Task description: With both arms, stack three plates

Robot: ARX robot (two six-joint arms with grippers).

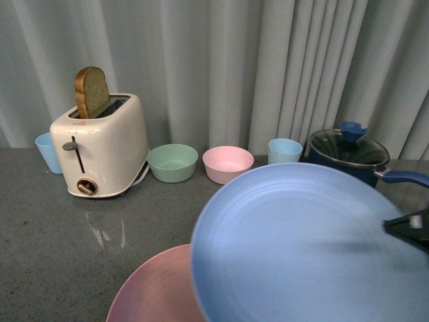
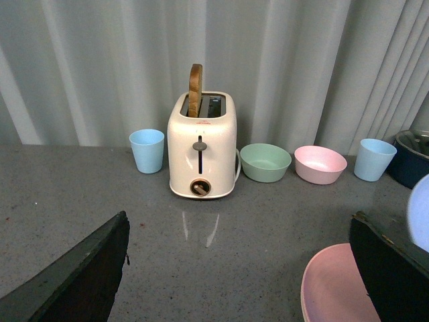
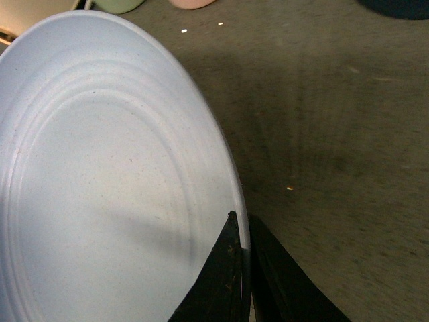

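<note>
The light blue plate (image 1: 301, 248) is held tilted above the counter and fills the lower right of the front view. My right gripper (image 1: 409, 228) is shut on its right rim. In the right wrist view the gripper (image 3: 242, 218) pinches the rim of the plate (image 3: 100, 174), one black finger on each side. The pink plate (image 1: 157, 288) lies on the counter below it, partly covered. My left gripper (image 2: 240, 218) is open and empty over the counter, with the pink plate (image 2: 335, 288) beside its right finger (image 2: 392, 275). The beige plate is out of view.
At the back of the grey counter (image 1: 100, 228) stand a cream toaster (image 1: 100, 144) with a slice of bread, a blue cup (image 1: 48, 152), a green bowl (image 1: 173, 162), a pink bowl (image 1: 228, 164), another blue cup (image 1: 285, 150) and a dark blue lidded pot (image 1: 348, 155). A curtain hangs behind.
</note>
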